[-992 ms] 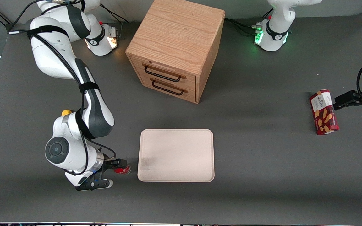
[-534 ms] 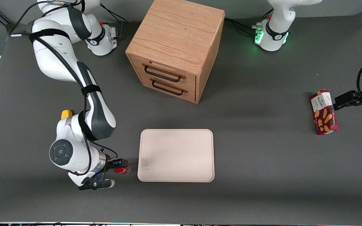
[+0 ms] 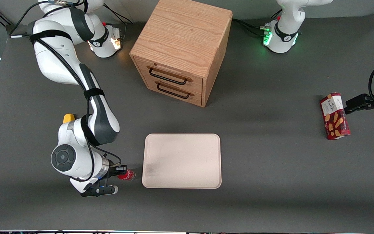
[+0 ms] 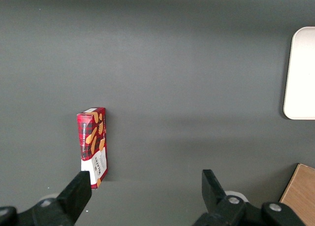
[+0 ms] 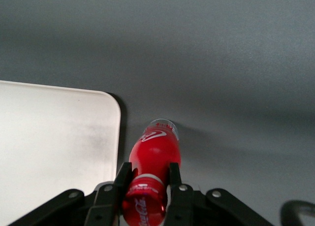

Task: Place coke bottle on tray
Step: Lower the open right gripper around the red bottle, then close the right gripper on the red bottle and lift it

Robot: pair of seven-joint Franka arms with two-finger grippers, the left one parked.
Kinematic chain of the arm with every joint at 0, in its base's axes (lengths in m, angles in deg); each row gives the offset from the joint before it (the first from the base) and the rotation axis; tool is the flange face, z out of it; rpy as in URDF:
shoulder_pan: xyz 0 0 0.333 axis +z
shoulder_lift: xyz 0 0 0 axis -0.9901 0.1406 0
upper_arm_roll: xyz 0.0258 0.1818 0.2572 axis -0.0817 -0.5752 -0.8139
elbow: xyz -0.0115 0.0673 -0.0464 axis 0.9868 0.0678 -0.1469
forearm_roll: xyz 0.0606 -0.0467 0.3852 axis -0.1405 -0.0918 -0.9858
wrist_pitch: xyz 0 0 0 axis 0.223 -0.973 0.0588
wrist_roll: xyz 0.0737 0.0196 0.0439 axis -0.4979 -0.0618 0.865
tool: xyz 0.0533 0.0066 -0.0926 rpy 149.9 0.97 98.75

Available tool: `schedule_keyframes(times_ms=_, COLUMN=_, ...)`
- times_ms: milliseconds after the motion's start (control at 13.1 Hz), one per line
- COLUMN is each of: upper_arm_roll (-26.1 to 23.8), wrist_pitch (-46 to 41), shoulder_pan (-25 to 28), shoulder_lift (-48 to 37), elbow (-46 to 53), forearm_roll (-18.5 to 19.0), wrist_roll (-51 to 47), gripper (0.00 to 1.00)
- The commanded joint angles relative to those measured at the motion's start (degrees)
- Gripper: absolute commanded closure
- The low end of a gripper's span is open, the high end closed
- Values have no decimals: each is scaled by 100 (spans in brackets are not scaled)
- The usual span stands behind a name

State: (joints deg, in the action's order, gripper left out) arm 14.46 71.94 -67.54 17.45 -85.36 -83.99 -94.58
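Note:
The coke bottle stands upright on the table, just off the short edge of the cream tray that faces the working arm's end. My right gripper sits low over the table with its black fingers pressed against both sides of the bottle near the red cap. The bottle's clear base points away from the wrist camera, beside a rounded corner of the tray. Nothing lies on the tray.
A wooden drawer cabinet with both drawers shut stands farther from the front camera than the tray. A red biscuit box lies toward the parked arm's end. A yellow lump peeks out beside the working arm's wrist.
The working arm lowered slightly. The fingers have drawn in and now clamp the bottle, which stays in the same spot.

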Motion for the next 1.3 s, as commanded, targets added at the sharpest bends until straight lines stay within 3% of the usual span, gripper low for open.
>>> schedule_keyframes(times_ms=0, upper_arm_roll=1, wrist_pitch=-20, shoulder_pan=21, shoulder_lift=-23, elbow=-29, forearm_roll=147, wrist_roll=-99, gripper=100)
schedule_keyframes(times_ms=153, upper_arm_roll=-17, wrist_pitch=-151, shoulder_pan=21, shoulder_lift=-137, elbow=-12, forearm_roll=559, wrist_roll=-91, gripper=100)
schedule_keyframes(times_ms=229, upper_arm_roll=-25, wrist_pitch=-326, shoulder_pan=21, shoulder_lift=-242, elbow=32, forearm_roll=595, wrist_roll=-56, gripper=100)
schedule_keyframes(times_ms=839, upper_arm_roll=-332, wrist_pitch=-2233, shoulder_pan=12, shoulder_lift=-1323, elbow=523, forearm_roll=605, wrist_roll=226, gripper=100)
schedule_keyframes(times_ms=1220, upper_arm_roll=-692, wrist_pitch=-2315, shoulder_pan=12, shoulder_lift=-1624, elbow=839, forearm_roll=613, wrist_roll=138, gripper=100)
